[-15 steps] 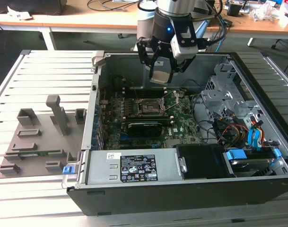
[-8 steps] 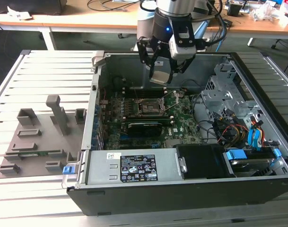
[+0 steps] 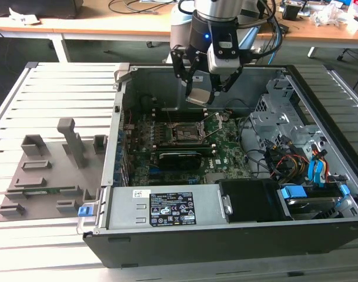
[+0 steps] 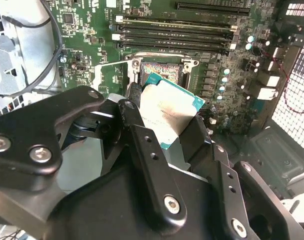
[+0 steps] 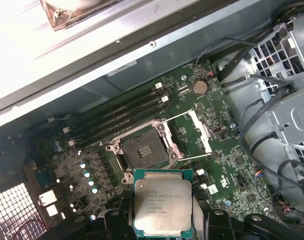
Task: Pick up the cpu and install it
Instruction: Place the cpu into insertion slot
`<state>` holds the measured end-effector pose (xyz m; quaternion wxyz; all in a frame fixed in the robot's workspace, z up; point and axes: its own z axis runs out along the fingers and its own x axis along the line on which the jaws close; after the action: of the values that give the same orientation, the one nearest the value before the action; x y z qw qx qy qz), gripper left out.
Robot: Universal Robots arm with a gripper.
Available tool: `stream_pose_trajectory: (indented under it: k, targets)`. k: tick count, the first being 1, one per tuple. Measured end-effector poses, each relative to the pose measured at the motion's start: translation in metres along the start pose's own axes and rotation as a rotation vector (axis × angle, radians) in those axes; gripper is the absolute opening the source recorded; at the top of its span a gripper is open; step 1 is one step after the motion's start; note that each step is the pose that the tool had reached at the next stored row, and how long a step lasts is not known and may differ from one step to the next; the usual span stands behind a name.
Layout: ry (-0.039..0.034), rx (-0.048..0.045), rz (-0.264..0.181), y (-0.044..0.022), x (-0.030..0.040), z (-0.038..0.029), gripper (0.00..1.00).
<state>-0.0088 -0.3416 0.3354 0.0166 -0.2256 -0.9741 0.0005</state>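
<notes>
Right, I have the cpu [image 4: 169, 112] clamped in the gripper [image 3: 201, 94]. The two black fingers [image 4: 128, 114] press on opposite edges of the chip, so the jaws stand narrow, set to its width. In the exterior view it hangs in the air inside the open computer case [image 3: 117, 117], above the motherboard [image 3: 228, 154] and clear of it. Its pale metal lid shows in both wrist views, with the green rim of the substrate around it.

The socket [image 5: 142, 149] lies just beyond the chip in both wrist views. Its square contact field is uncovered, and a thin wire lever [image 5: 177, 118] crosses beside it. Next to the socket run four long memory slots [image 5: 119, 114], and a coin cell [image 5: 200, 87] sits on the board further along.

Out on the slatted table [image 3: 55, 88], at the exterior view's left of the case, I see the grey moulded holder block [image 3: 49, 170], well apart from the arm. At the exterior view's right the case holds a metal drive cage [image 3: 273, 120] and a bundle of coloured cables [image 3: 296, 161].
</notes>
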Motion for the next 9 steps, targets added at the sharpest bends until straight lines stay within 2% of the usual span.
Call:
stream_pose_trajectory:
  k: [7, 9]
  targets:
    - [-0.0001, -0.0006, 0.049, 0.0, 0.0, 0.0001, 0.55]
    - [-0.0001, -0.001, 0.079, 0.0, 0.0, 0.0003, 0.55]
